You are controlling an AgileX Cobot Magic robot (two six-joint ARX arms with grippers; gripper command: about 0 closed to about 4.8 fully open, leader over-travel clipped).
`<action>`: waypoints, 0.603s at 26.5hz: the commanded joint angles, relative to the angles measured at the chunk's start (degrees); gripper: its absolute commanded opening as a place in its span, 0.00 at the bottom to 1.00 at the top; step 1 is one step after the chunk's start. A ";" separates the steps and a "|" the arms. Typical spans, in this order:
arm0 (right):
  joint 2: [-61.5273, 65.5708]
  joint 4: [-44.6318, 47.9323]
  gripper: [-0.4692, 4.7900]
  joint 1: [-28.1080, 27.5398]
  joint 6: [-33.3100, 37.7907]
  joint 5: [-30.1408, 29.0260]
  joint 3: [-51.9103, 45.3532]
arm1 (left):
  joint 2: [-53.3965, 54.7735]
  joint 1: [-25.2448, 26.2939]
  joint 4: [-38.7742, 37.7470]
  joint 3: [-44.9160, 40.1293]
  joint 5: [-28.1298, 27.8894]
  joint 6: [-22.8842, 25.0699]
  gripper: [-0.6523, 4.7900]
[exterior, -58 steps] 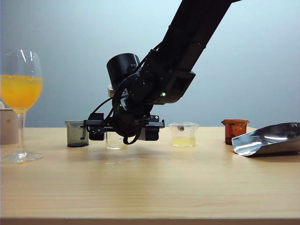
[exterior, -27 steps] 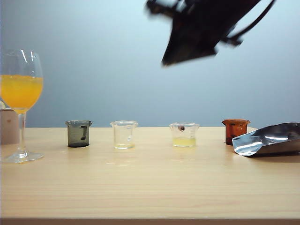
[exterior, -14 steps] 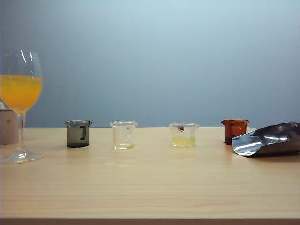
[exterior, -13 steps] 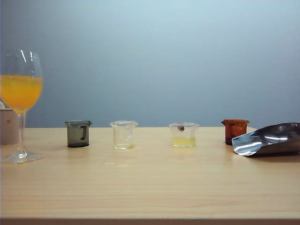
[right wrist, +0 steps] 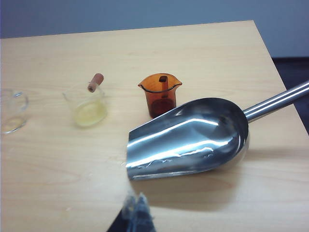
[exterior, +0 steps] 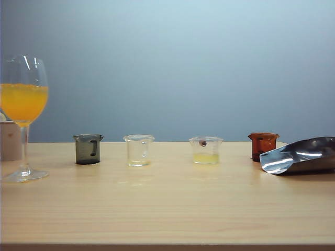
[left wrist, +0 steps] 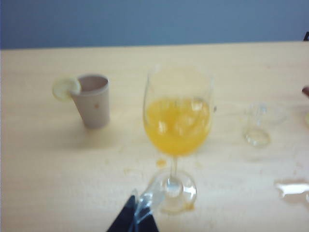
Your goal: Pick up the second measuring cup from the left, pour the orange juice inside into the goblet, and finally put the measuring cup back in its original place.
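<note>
Second measuring cup [exterior: 138, 150]: we see it upright on the bench [exterior: 167, 209], second in the row, nearly empty, so it reads as returned.
Goblet [exterior: 23, 117]: at the bench's left end, holding the orange juice [exterior: 23, 102], which suggests the pour is done.
Left claw [left wrist: 137, 218]: only a dark tip shows above the goblet's foot; it is closed and empty.
Right claw [right wrist: 135, 215]: closed, empty, above the bench near the steel scoop [right wrist: 193, 137].
Spills: small puddles [left wrist: 292, 187] lie on the bench.
</note>
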 commanded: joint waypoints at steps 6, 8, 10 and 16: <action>1.20 12.76 0.08 -0.94 -1.88 6.88 -9.57 | -9.31 0.09 -0.63 -14.05 0.31 -0.17 0.11; 1.66 12.74 0.08 -1.07 -4.90 4.46 -9.60 | -9.31 0.09 -0.50 -16.15 0.26 -0.17 0.11; 1.75 13.31 0.08 -1.14 -7.10 5.11 -9.60 | -9.31 0.09 -0.31 -18.53 0.24 -0.17 0.11; 4.17 17.57 0.08 -4.09 -6.99 5.75 -10.08 | -9.31 0.09 4.57 -21.14 0.59 -0.15 0.11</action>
